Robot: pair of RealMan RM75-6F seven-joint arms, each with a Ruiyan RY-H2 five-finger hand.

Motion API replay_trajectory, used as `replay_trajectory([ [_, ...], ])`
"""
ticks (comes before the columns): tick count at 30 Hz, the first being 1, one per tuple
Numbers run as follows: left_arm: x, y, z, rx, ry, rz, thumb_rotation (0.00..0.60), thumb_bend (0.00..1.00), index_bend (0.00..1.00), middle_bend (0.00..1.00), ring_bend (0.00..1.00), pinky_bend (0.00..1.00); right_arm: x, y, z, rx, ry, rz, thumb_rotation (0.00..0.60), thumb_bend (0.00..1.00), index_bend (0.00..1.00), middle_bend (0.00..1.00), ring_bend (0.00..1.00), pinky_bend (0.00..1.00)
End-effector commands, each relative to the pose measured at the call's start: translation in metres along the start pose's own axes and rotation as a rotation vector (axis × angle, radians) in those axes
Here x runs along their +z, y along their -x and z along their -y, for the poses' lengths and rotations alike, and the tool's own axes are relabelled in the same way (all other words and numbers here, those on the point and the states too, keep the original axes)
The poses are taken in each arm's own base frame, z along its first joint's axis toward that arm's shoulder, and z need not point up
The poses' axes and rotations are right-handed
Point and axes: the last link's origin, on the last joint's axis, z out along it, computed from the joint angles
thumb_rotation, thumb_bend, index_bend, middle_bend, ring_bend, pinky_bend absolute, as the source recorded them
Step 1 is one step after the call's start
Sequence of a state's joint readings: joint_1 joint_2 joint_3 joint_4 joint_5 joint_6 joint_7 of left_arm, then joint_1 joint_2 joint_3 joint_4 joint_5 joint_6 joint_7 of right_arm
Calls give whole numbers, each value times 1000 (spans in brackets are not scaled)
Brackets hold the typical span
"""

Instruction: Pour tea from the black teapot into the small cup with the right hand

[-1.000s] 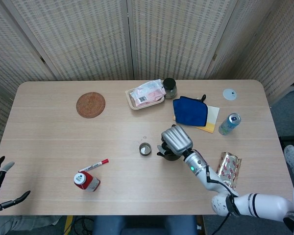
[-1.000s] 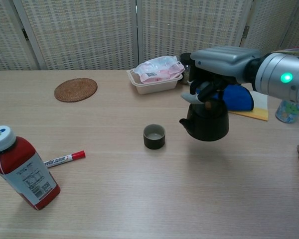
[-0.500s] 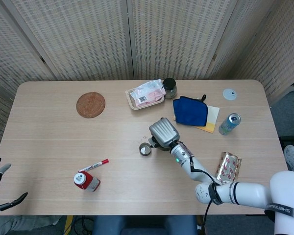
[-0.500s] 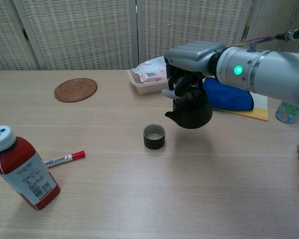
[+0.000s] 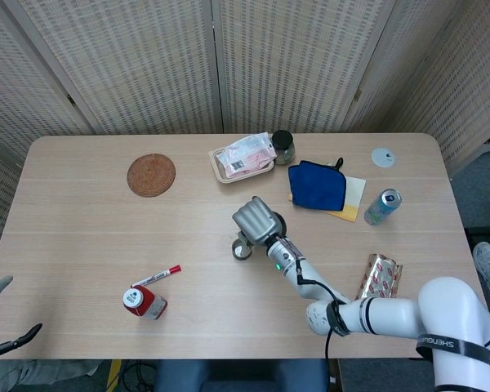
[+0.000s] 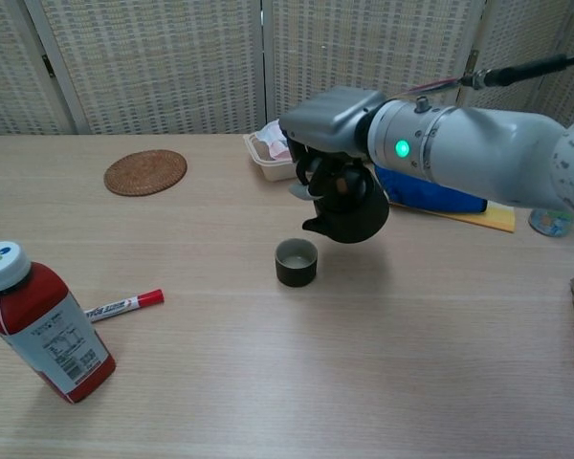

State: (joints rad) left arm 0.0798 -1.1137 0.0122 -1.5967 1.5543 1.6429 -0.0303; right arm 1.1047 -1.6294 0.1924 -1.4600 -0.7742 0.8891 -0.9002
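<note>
My right hand has its fingers clamped on the black teapot — likely heavy, glazed-slick — just above the small cup.

We see open tabletop in front of the small cup and to its left, as far as the red marker and red bottle. Above and just right of the cup, the right hand holding the black teapot blocks passage. Behind stand the food tray, dark jar and blue pouch; the woven coaster lies far left.
</note>
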Motion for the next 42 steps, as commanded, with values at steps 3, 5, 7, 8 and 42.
replay_trajectory([
  [3, -1, 0, 1, 0, -3, -3, 236, 0, 148, 0, 0, 0, 5, 0, 8, -66, -9, 8, 441, 412, 979, 1000, 953, 494],
  [5, -2, 1, 1, 0, -5, -4, 235, 0, 148, 0, 0, 0, 7, 0, 11, -86, -12, 9, 441, 413, 979, 1000, 953, 494],
  [7, -2, 1, 2, 0, -8, -5, 234, 0, 148, 0, 0, 0, 8, -1, 13, -101, -14, 11, 442, 413, 979, 1000, 953, 494],
  [8, -3, 1, 2, 0, -9, -5, 234, 0, 148, 0, 0, 0, 9, -1, 14, -108, -15, 11, 443, 413, 979, 1000, 953, 494],
  [42, -7, 1, 5, 1, -23, -13, 235, 0, 148, 0, 0, 0, 16, -6, 28, -267, -12, 10, 449, 412, 979, 1000, 953, 503],
])
